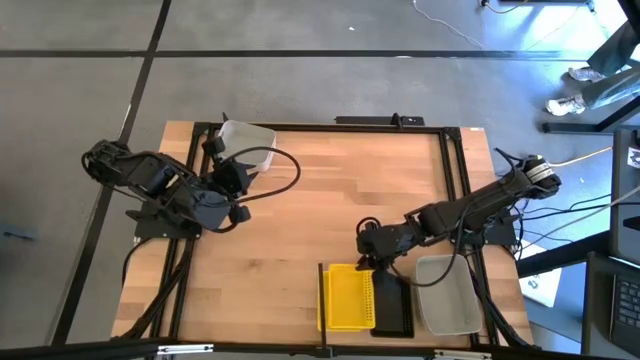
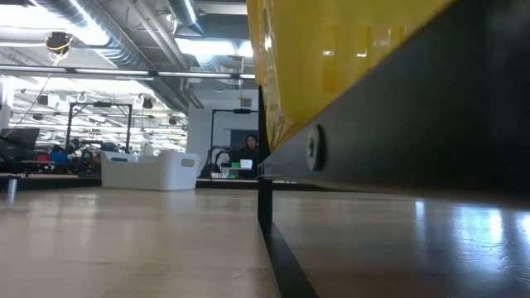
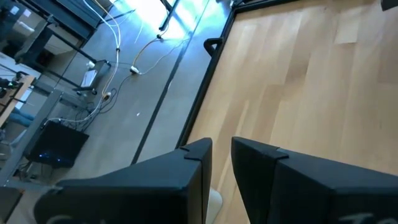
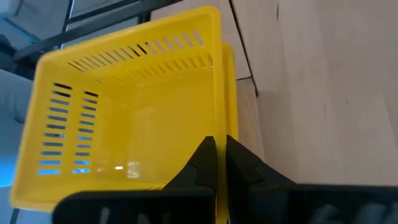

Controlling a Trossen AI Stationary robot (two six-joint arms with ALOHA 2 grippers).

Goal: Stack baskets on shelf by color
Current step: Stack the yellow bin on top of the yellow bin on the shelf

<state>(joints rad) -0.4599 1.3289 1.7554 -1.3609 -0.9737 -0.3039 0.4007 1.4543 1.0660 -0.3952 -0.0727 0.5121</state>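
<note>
My right gripper [image 1: 368, 258] is shut on a yellow basket [image 4: 124, 112] at the near right, beside the shelf's thin dark divider [image 1: 320, 296]. A second yellow basket's rim [image 4: 230, 93] shows just under the held one. To the right of the yellow baskets [image 1: 347, 298] stand a black basket [image 1: 392, 305] and a translucent grey basket [image 1: 447, 295]. At the table's far left my left gripper [image 1: 224, 160] is high above the table near another translucent basket [image 1: 250, 145], its fingers a narrow gap apart [image 3: 222, 158]. A pale strip [image 3: 214, 202] shows far below my left gripper, through the gap between its two fingers. The fingers themselves hide which part of the translucent basket it is. My right gripper pinches the rim of the yellow basket's side wall [image 4: 219, 121] between its two fingers, near the basket's far right corner. The fingers slant down from the far right. Whether the basket rests in the yellow one beneath, I cannot tell.
The middle of the plank table [image 1: 330, 190] lies bare between the arms. A black frame [image 1: 455, 180] runs along the table's edges, with a bracket [image 1: 395, 121] on the far edge. Cables trail from both arms. A person [image 2: 250, 147] sits in the room behind.
</note>
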